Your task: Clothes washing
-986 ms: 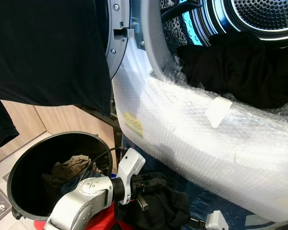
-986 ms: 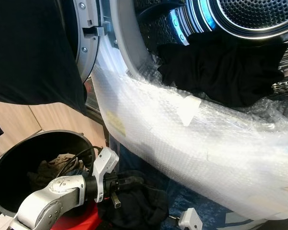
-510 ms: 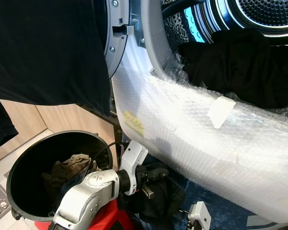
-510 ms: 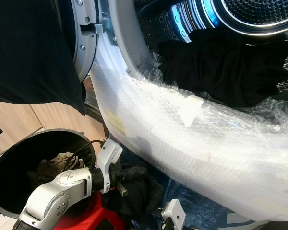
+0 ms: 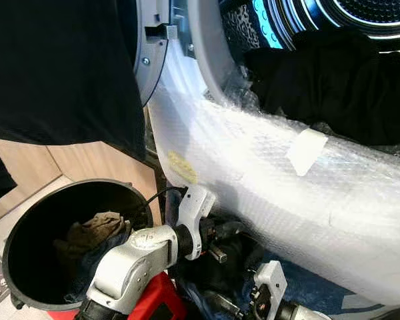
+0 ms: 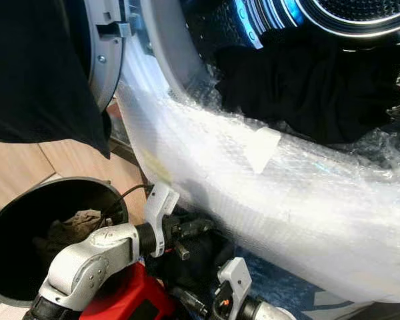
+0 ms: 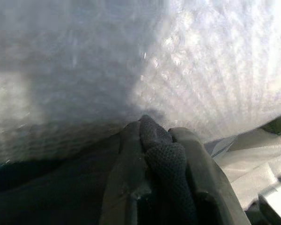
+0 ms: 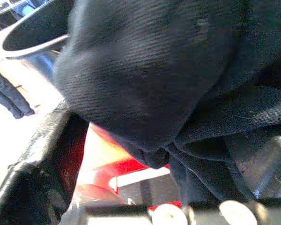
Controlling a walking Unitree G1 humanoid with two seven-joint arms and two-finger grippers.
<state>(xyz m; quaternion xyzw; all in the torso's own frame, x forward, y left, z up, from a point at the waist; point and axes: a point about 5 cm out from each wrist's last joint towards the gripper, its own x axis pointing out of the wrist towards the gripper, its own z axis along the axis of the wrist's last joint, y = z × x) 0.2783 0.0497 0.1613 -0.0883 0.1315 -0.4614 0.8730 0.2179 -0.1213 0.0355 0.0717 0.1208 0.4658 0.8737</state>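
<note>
The left gripper (image 5: 221, 235) pinches a dark garment (image 5: 237, 263) below the washer's wrapped rim (image 5: 273, 180), ready for lifting into the drum (image 5: 360, 13); whether the right gripper (image 8: 51, 154) grips cannot be told.

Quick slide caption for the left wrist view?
Left gripper shut on dark garment, right against the bubble wrap covering the washer front.

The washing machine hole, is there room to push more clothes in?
Yes: above the black clothes piled on the drum's lower lip, the opening is free. Crowded lower down, where the left gripper holds a dark garment against the bubble wrap.
</note>
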